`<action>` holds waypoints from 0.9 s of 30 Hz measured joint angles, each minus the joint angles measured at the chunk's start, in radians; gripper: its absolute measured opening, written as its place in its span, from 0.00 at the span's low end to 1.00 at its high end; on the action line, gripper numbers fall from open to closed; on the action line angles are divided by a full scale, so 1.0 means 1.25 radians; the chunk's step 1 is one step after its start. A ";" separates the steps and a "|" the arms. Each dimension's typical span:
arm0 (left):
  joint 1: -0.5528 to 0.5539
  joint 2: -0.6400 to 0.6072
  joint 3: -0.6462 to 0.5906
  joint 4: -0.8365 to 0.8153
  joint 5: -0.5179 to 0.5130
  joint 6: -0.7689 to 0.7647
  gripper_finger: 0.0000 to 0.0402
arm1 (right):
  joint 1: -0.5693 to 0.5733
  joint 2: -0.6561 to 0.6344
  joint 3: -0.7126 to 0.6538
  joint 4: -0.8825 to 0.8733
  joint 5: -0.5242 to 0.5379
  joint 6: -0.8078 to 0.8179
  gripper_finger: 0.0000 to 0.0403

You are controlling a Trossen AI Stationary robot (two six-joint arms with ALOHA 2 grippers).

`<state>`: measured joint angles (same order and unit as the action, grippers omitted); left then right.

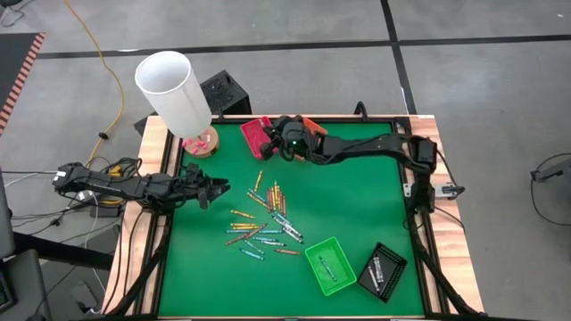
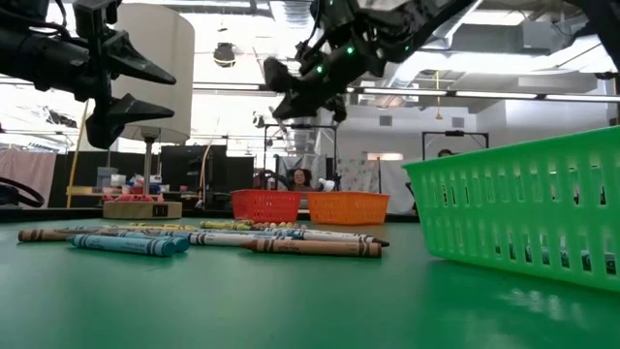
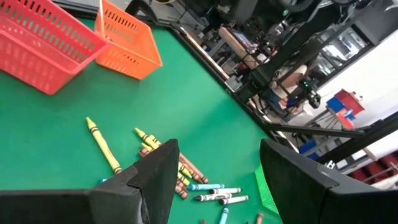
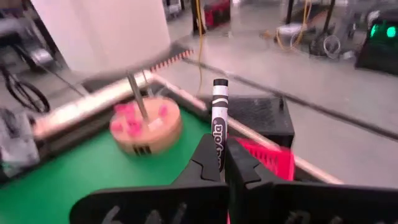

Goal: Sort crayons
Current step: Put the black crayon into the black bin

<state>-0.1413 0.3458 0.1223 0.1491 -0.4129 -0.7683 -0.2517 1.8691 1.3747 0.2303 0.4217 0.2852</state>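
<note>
Many crayons (image 1: 268,223) lie loose on the green mat at mid-table; they also show in the low view (image 2: 194,238) and the left wrist view (image 3: 186,177). My right gripper (image 1: 273,139) is high over the red tray (image 1: 256,135) at the far edge, shut on a grey-white crayon (image 4: 219,118). My left gripper (image 1: 217,189) is open and empty above the mat, left of the pile; its fingers (image 3: 155,180) stand wide apart with crayons below them. My right gripper pinches the grey-white crayon's wrapped lower part (image 4: 217,148) between its two fingertips. The crayon runs along the fingers and sticks out well past their tips, its dark end (image 4: 220,83) free. It is lifted clear of mat and trays.
An orange tray (image 3: 127,46) stands beside the red one. A green tray (image 1: 330,265) and a black tray (image 1: 384,272) sit at the near right, each holding crayons. A lamp with a white shade (image 1: 174,89) and a wooden base (image 1: 202,143) stands at the far left corner.
</note>
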 joint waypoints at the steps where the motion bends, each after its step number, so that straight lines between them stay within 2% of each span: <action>1: 0.000 0.000 0.000 0.000 -0.002 0.000 0.54 | -0.003 0.016 0.004 0.023 0.003 -0.003 0.00; 7: 0.000 0.000 0.000 -0.001 -0.003 -0.003 0.54 | -0.016 0.065 0.027 0.048 0.002 -0.006 0.00; 14: 0.000 0.000 0.000 -0.002 -0.024 -0.001 0.54 | -0.027 0.172 0.097 0.045 -0.001 -0.027 0.00; 27: 0.000 0.000 0.000 -0.002 -0.017 -0.004 0.54 | -0.047 0.292 0.245 -0.043 -0.003 -0.020 0.00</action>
<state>-0.1413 0.3462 0.1219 0.1461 -0.4343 -0.7731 -0.3111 2.2336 1.6814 0.1770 0.4177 0.2607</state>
